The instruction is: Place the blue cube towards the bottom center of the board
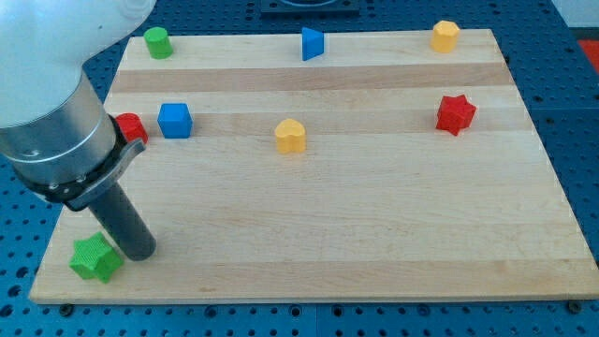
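Now my tip [140,253], clawless beside the green star [95,257], should circle above the blue cube [174,120], then push down-right.

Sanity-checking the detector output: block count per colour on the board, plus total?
Green: 2, green cylinder, green star
Blue: 2, blue cube, blue triangular block
Yellow: 2, yellow hexagonal block, yellow heart-like block
Red: 2, red star, red block
Total: 8
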